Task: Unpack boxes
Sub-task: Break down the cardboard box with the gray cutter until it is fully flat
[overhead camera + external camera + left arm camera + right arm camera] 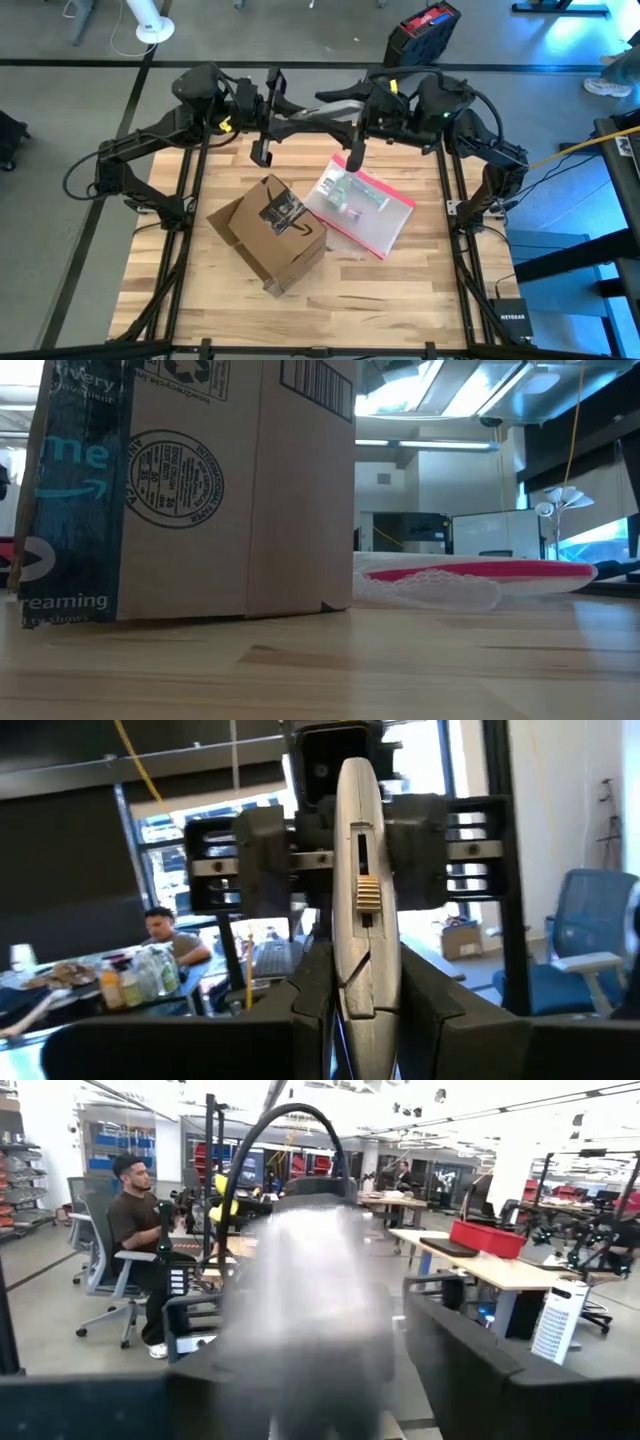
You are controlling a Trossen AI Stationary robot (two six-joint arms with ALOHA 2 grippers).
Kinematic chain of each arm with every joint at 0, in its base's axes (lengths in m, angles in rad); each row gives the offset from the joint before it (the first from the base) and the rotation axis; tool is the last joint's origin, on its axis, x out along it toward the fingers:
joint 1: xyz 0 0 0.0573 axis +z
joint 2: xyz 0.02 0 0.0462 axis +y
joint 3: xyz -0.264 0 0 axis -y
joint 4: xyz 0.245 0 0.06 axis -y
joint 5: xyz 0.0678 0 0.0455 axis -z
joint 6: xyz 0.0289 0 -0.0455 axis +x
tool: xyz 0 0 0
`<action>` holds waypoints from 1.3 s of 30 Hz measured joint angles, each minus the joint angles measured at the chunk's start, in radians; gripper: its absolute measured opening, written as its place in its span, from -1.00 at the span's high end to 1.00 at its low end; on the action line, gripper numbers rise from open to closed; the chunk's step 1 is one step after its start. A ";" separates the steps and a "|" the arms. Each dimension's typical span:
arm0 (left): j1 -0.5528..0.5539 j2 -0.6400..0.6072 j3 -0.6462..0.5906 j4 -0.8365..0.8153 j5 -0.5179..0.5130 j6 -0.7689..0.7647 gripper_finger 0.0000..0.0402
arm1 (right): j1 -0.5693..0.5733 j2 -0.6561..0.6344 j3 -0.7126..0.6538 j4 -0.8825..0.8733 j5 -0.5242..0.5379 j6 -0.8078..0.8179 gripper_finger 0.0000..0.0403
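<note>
The brown cardboard box [270, 235] [190, 490], with a black printed tape strip, stands on the table left of centre, turned at an angle. High over the table's far side both arms point level at each other. My left gripper [292, 125] [365, 1010] is shut on a grey utility knife [320, 110] [362, 870]. My right gripper [350, 105] [320, 1370] is open, with its fingers on either side of the knife's other end [310, 1300]. On one side a gap shows, and I cannot tell whether it touches. My left gripper pinches the knife's left end [365, 975] between its two fingers. The fingers come level from the table's left and lie along the knife. The knife sticks out past the fingertips toward the right gripper, lifted clear of the table.
A clear pouch with a pink-red edge [360, 205] [470, 578] lies flat on the table right of the box, with small items inside. A black and red case [422, 28] stands on the floor beyond the far edge. People sit in the room behind.
</note>
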 joint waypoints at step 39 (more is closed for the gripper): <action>0.028 0.006 0.000 -0.028 0.020 -0.012 0.73 | -0.013 0.005 0.000 -0.006 -0.019 0.017 0.03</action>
